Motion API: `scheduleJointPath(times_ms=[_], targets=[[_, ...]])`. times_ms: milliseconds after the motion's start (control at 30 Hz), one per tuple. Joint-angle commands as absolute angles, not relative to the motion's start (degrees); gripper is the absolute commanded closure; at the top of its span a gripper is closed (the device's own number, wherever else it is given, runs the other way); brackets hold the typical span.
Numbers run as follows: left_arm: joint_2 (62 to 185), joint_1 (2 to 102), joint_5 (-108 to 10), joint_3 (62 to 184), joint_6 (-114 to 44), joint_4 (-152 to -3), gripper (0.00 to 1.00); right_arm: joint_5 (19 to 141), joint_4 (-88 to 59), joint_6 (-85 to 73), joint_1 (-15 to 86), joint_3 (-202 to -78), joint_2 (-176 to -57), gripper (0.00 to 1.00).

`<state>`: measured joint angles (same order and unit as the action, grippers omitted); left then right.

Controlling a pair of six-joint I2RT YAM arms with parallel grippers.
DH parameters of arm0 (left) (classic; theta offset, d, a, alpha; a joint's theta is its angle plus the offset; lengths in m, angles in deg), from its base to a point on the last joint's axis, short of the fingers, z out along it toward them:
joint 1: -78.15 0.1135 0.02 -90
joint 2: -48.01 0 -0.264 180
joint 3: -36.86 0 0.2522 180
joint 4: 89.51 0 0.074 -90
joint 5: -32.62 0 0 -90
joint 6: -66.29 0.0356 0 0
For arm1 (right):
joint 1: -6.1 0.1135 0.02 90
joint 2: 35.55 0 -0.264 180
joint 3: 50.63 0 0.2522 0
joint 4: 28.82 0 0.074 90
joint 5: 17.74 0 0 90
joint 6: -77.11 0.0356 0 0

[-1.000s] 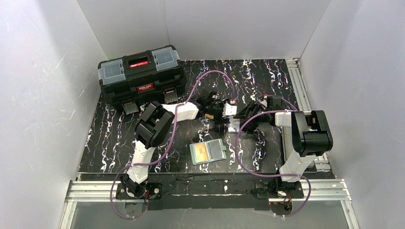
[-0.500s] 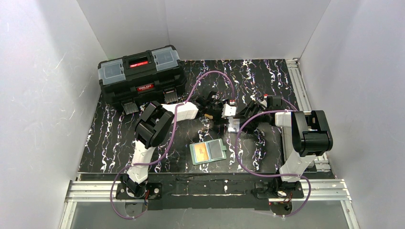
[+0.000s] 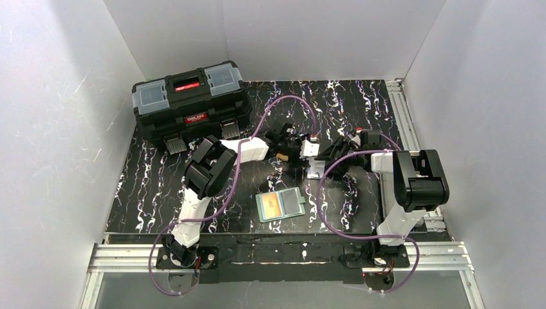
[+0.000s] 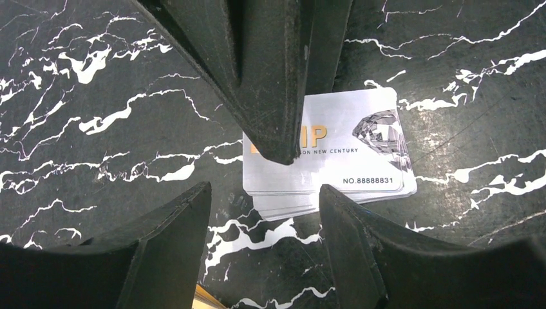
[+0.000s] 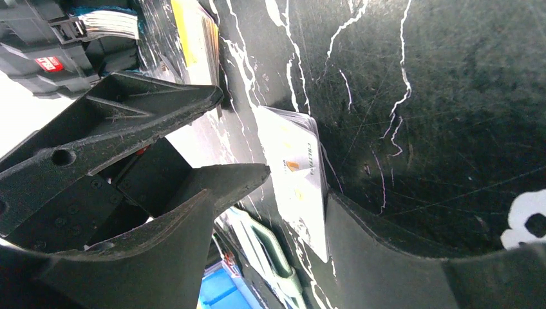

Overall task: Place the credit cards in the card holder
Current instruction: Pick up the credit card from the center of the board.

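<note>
The white card [image 3: 315, 169] lies flat on the black marbled table [image 3: 161, 187] between the two grippers. In the left wrist view the card [image 4: 360, 148] shows printed marks and a number. My left gripper [image 4: 264, 215] is open and empty, just above the card's near edge. My right gripper [image 5: 297, 183] is open, its jaws either side of the card's [image 5: 293, 161] edge, and one fingertip [image 4: 277, 129] rests on top of the card. The card holder [image 3: 281, 205] lies open nearer the arm bases, with an orange patch in its left half. An orange-yellow flat edge [image 4: 205, 300] lies under my left gripper.
A big black toolbox [image 3: 190, 106] stands at the back left. Purple cables [image 3: 290, 100] loop over the table's middle. White walls enclose the table on three sides, and a metal rail [image 3: 405, 122] runs along the right edge.
The left arm's elbow has shifted slightly to the right. The white card and the card holder have not moved.
</note>
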<state>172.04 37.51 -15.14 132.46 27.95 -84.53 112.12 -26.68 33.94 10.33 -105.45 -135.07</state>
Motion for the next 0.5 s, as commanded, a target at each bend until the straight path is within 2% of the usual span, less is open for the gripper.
scheduleJointPath(times_ms=[0, 467], targets=[[173.7, 36.7, -13.3, 134.0, 28.6, -84.4, 0.39, 103.8, -20.4, 31.2, 10.8, -101.4, -137.0, 0.28], [174.9, 35.8, -13.2, 135.6, 27.3, -84.7, 0.39, 100.0, -17.1, 30.7, 11.1, -99.3, -130.7, 0.31]])
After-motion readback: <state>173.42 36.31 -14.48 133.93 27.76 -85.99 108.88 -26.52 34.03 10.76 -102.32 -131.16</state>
